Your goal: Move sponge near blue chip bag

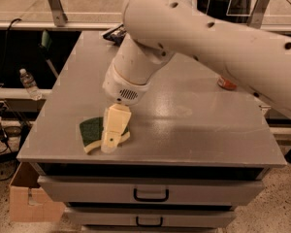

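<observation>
The sponge point(91, 131), dark green on top with a pale yellow edge, lies near the front left of the grey table point(194, 130). My gripper point(111, 139) points down over the sponge's right part and covers it. The blue chip bag point(115, 33) lies at the table's far edge, mostly hidden behind my arm; only a dark corner shows.
An orange soda can point(227, 84) at the right is almost fully hidden by my arm. Drawers with black handles point(151, 196) are below the table front. A cardboard box point(26, 198) sits on the floor at the left, and a water bottle point(29, 83) stands on a ledge.
</observation>
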Available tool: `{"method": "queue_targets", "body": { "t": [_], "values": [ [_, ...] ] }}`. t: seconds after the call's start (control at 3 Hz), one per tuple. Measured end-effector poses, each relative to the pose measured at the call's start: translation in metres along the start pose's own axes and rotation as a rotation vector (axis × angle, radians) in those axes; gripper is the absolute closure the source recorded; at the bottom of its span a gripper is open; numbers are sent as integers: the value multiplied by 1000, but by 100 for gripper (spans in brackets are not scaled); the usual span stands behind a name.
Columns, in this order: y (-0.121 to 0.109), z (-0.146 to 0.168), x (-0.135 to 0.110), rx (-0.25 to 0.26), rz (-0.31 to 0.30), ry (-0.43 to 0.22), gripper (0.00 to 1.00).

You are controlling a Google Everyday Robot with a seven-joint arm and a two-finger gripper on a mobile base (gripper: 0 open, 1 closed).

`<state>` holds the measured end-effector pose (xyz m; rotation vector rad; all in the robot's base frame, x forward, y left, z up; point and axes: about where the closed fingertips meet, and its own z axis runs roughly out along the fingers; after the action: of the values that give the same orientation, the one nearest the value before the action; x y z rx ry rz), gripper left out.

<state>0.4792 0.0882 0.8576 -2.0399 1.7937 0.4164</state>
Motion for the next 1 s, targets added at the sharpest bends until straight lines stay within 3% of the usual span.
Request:
{"method": "queue_targets", "body": {
  "t": [0.33, 1.0],
  "values": [
    [9, 20, 10, -39, 8, 9, 0],
    [7, 24, 22, -40, 23, 13, 41]
  ]
}}
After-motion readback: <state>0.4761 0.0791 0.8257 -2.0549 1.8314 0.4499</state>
